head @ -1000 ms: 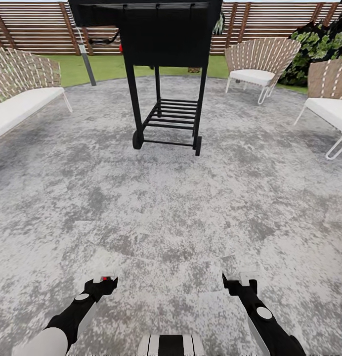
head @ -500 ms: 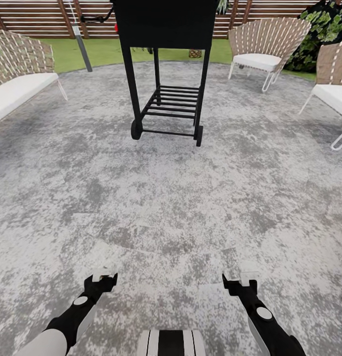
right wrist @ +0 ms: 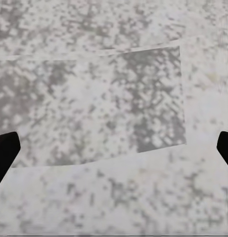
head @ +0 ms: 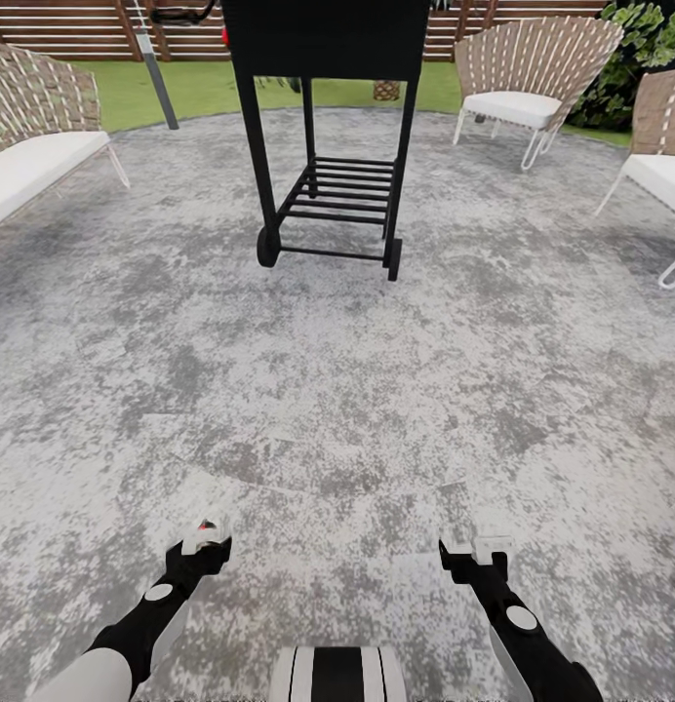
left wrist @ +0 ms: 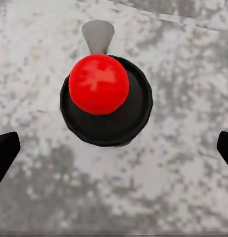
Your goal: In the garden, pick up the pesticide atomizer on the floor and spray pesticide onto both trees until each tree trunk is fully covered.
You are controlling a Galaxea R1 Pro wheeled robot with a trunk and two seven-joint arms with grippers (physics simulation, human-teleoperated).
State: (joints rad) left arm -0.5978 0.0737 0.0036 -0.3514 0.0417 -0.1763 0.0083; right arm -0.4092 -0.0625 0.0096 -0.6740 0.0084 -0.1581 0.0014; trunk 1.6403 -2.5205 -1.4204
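head view: grey speckled stone-like floor (head: 337, 390) spreads under both black arms; the left gripper (head: 206, 539) hangs low over the paving with the slim black pesticide atomizer with a red top (head: 210, 531) standing upright just under its tips; the right gripper (head: 479, 544) hangs over bare paving, well apart from the bottle; beyond stand a black wheeled grill cart (head: 328, 146), a white-cushioned woven bench (head: 35, 146) and two woven chairs with white seats (head: 533, 88), then green lawn (head: 201, 88) and a reddish-brown slatted wooden fence (head: 74, 24); left wrist view: the atomizer's red top (left wrist: 99, 84) lies between the two spread black fingertips (left wrist: 5, 148), untouched, the pincer released; right wrist view: fingertips (right wrist: 5, 150) spread wide over paving, released, holding nothing.
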